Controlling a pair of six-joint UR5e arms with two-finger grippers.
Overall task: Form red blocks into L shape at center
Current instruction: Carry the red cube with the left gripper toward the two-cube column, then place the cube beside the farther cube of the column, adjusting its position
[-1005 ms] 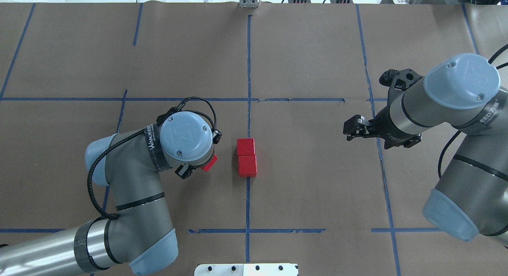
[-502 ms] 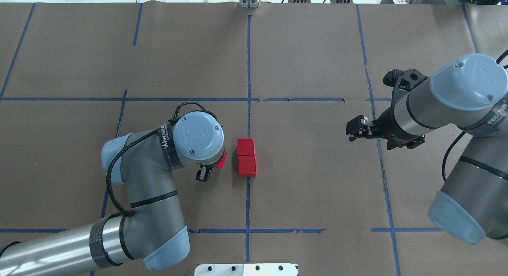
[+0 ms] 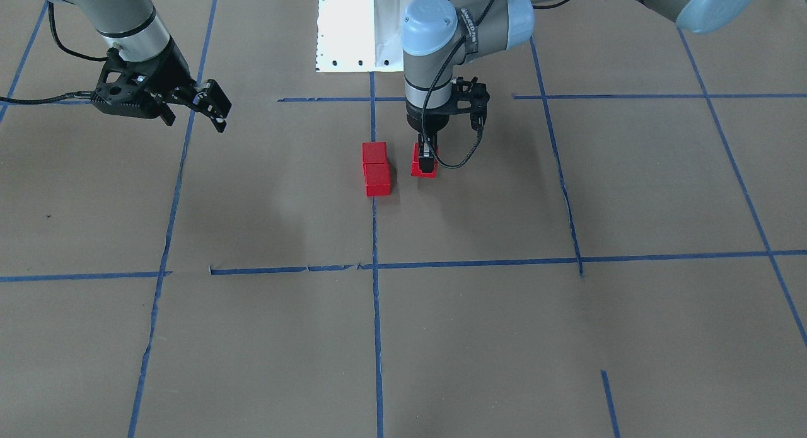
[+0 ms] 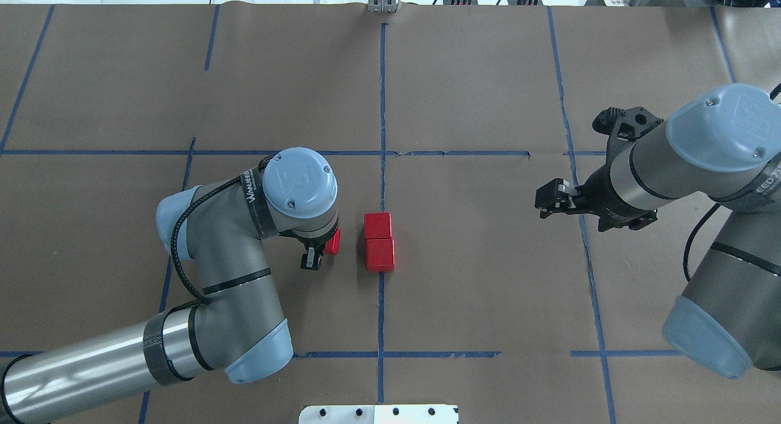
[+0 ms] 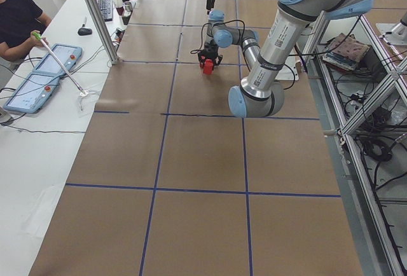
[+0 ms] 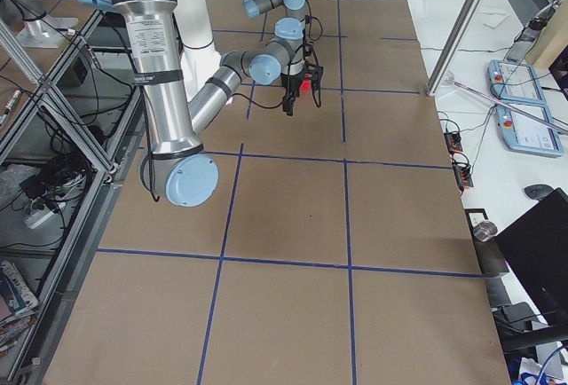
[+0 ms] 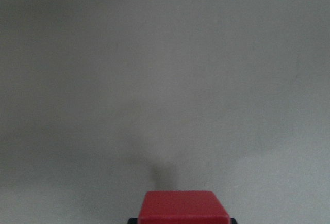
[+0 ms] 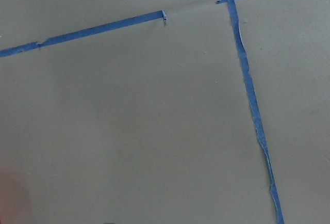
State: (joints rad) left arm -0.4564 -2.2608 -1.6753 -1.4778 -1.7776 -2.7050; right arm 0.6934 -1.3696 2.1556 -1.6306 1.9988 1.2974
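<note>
Two red blocks (image 4: 378,226) (image 4: 380,255) touch in a short column on the vertical blue tape line (image 4: 381,314) in the center cell (image 4: 464,253); they also show in the front view (image 3: 374,153) (image 3: 377,181). My left gripper (image 4: 322,248) (image 3: 427,162) is shut on the third red block (image 4: 333,241) (image 3: 419,164) (image 7: 180,207), low over the paper, a small gap left of the pair. My right gripper (image 4: 546,202) (image 3: 214,110) is open and empty, hovering near the cell's right tape line.
The white robot base (image 4: 378,413) (image 3: 353,28) sits at the near table edge. Blue tape lines grid the brown paper. An operator (image 5: 16,21) and teach pendants (image 5: 44,72) are beyond the far table side.
My left arm has lowered the held red block a little, and its wrist has turned. My right arm has drifted slightly right. The two center blocks have not moved.
</note>
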